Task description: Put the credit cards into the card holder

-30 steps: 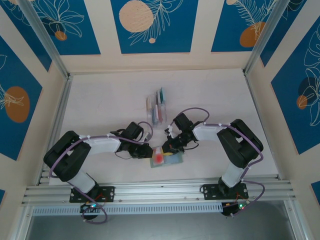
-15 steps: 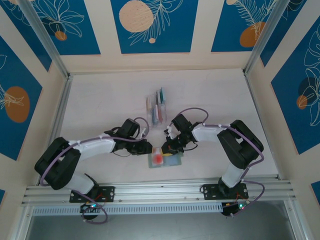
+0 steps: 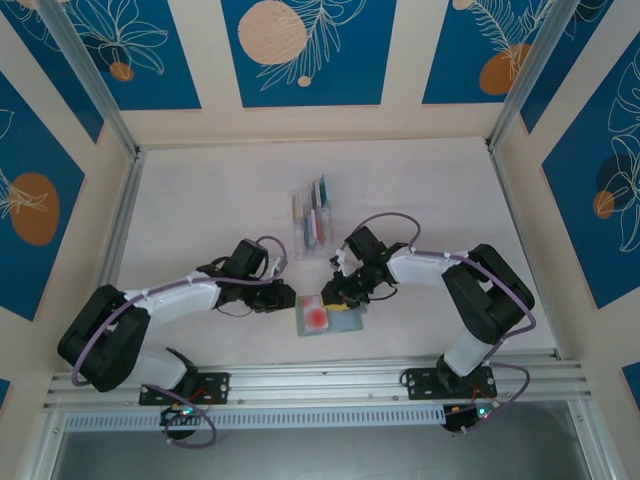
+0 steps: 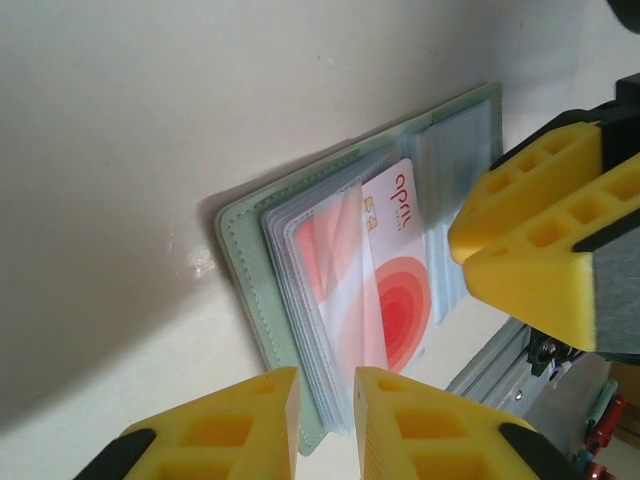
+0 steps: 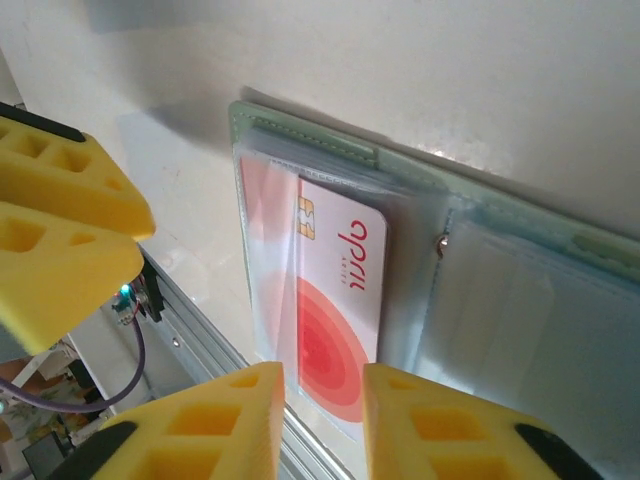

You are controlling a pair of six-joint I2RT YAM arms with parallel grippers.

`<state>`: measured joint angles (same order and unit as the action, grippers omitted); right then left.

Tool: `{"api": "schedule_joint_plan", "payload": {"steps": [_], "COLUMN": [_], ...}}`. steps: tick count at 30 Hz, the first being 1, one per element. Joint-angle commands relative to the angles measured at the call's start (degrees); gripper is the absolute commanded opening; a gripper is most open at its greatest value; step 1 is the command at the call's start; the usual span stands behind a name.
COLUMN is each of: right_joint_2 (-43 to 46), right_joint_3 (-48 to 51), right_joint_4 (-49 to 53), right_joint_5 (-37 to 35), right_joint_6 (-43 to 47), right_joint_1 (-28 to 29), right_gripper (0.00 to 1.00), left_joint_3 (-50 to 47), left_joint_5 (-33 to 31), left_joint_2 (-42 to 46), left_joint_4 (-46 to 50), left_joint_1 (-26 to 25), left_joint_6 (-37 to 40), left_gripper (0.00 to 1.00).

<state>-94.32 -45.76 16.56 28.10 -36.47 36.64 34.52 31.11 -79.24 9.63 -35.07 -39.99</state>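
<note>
Red card (image 5: 340, 320): half inside a clear sleeve on the left page of the open card holder (image 3: 348, 322).
Right gripper (image 5: 322, 385): fingers narrowly apart, empty, nearest; the card's long axis points into the gap.
Left gripper (image 4: 325, 390): fingers slightly apart, empty, just beside the holder's left edge.

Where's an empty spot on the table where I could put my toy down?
The table is bare along the back wall, beyond the clear rack, and in wide patches left and right of that rack. It's crowded near the front middle, where the left fingers and right fingers meet over the open card holder with its red card.
</note>
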Motion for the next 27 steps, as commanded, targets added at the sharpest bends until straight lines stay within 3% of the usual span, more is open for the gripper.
{"api": "schedule_joint_plan", "payload": {"steps": [1, 4, 7, 13, 20, 24, 27], "right_joint_2": [1.84, 3.43, 8.27, 13.59, 9.58, 7.89, 7.75], "right_joint_3": [-0.92, -1.49, -2.88, -7.64, -5.5, -4.7, -4.84], "right_joint_4": [2.78, 5.16, 10.12, 25.81, 28.05, 28.09, 28.13], "right_joint_5": [-0.27, -2.3, -9.43, -31.79, -36.04, -37.75, -37.89], "right_joint_6": [0.26, 0.86, 1.6, 1.11, -2.29, -3.93, -3.72], "right_joint_1": [0.11, 0.22, 0.46, 1.24, 3.68, 4.84, 4.93], "right_gripper": [0.3, 0.31, 0.33, 0.57, 0.68, 0.58, 0.36], "left_joint_3": [-0.77, -0.77, -0.98, -1.9, -2.07, -2.04, -1.85], "left_joint_5": [1.08, 1.14, 1.15, 1.93, 2.05, 2.28, 2.12], "left_joint_2": [-1.16, -2.29, -3.3, -5.19, -7.19, -8.23, -9.42], "left_joint_4": [0.09, -0.33, -0.55, -3.07, -4.81, -5.75, -6.56], "left_joint_1": [0.7, 0.66, 0.64, 0.37, -0.41, -0.85, -1.48], "left_joint_6": [0.51, 0.79, 1.17, 0.59, 0.1, -0.09, -0.22], "left_gripper": [0.21, 0.21, 0.21, 0.21, 0.21, 0.22, 0.22]}}
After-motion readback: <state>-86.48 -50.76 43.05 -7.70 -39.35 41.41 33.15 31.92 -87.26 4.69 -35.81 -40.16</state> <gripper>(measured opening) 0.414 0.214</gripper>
